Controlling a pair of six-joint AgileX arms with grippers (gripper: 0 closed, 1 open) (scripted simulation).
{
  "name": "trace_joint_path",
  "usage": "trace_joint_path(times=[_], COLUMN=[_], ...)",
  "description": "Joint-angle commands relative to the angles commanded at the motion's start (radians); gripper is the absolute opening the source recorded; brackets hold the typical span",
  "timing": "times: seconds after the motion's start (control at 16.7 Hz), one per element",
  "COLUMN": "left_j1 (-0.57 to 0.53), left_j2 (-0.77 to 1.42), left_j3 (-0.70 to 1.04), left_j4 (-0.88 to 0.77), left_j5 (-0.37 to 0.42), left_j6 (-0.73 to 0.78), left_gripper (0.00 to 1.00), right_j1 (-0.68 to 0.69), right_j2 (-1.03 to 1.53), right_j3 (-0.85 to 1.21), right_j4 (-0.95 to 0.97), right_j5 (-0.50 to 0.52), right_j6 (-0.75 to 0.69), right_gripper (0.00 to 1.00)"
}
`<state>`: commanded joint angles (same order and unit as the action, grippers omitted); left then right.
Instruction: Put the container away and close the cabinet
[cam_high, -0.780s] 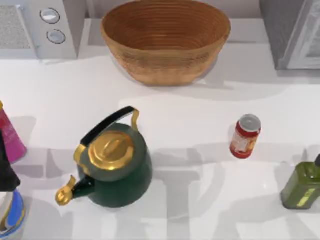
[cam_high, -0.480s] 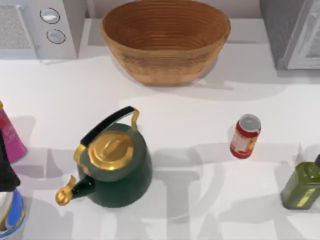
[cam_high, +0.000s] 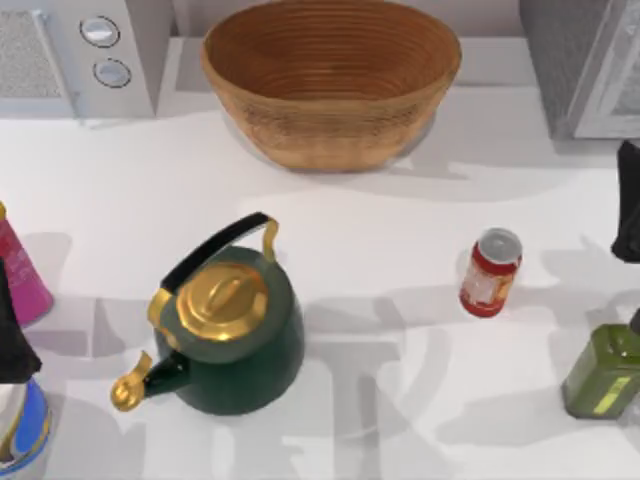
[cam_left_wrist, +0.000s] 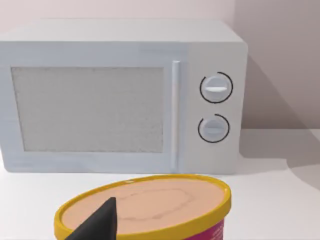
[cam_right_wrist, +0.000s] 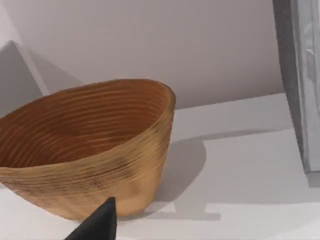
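2 arms shared the desk (cam_high: 400, 220), and the right hand (cam_high: 628, 205) sat at the right edge of the top view, its grip impossible to tell from so little of it. The container (cam_high: 490, 272), a small red can with a silver top, stood upright on the desk, to the left of that hand and a little nearer the front edge, apart from it and untouched. Beyond the hand, at the back right corner, stood the grey cabinet (cam_high: 580, 65); whether its door was open could not be told. Ahead of the hand in the right wrist view rose the woven basket (cam_right_wrist: 85, 150), with 1 dark fingertip (cam_right_wrist: 97, 225) in the foreground. An olive-green bottle (cam_high: 603, 370) stood near the can, on the front side of the hand. The left hand (cam_high: 12, 330) was parked at the far left edge, grip also unreadable, by the pink bottle (cam_high: 25, 275). Judging by this, the step was the approach for the pick. Next, the right hand would need to come over the can, spread, descend around it and avoid the green bottle.
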<state>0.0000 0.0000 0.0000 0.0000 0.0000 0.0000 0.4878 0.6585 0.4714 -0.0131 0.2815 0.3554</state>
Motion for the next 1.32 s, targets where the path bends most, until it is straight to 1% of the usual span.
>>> trace_joint_path(times=[0.24, 0.36, 0.54, 0.72, 1.08, 1.32], left_j1=[0.0, 0.0, 0.0, 0.0, 0.0, 0.0], left_j2=[0.0, 0.0, 0.0, 0.0, 0.0, 0.0], left_j3=[0.0, 0.0, 0.0, 0.0, 0.0, 0.0], left_j4=[0.0, 0.0, 0.0, 0.0, 0.0, 0.0], left_j5=[0.0, 0.0, 0.0, 0.0, 0.0, 0.0], left_j6=[0.0, 0.0, 0.0, 0.0, 0.0, 0.0], left_gripper=[1.0, 1.0, 1.0, 1.0, 1.0, 1.0], right_j1=[0.164, 0.207, 0.229, 0.224, 0.222, 0.178], right_j2=[0.42, 0.599, 0.791, 0.888, 0.9, 1.005], right_j3=[0.172, 0.22, 0.247, 0.233, 0.23, 0.308], right_j4=[-0.01, -0.019, -0.039, -0.062, -0.064, -0.018], right_j5=[0.101, 0.136, 0.175, 0.198, 0.198, 0.177], right_j6=[0.134, 0.176, 0.209, 0.216, 0.213, 0.175], right_gripper=[1.0, 1.0, 1.0, 1.0, 1.0, 1.0])
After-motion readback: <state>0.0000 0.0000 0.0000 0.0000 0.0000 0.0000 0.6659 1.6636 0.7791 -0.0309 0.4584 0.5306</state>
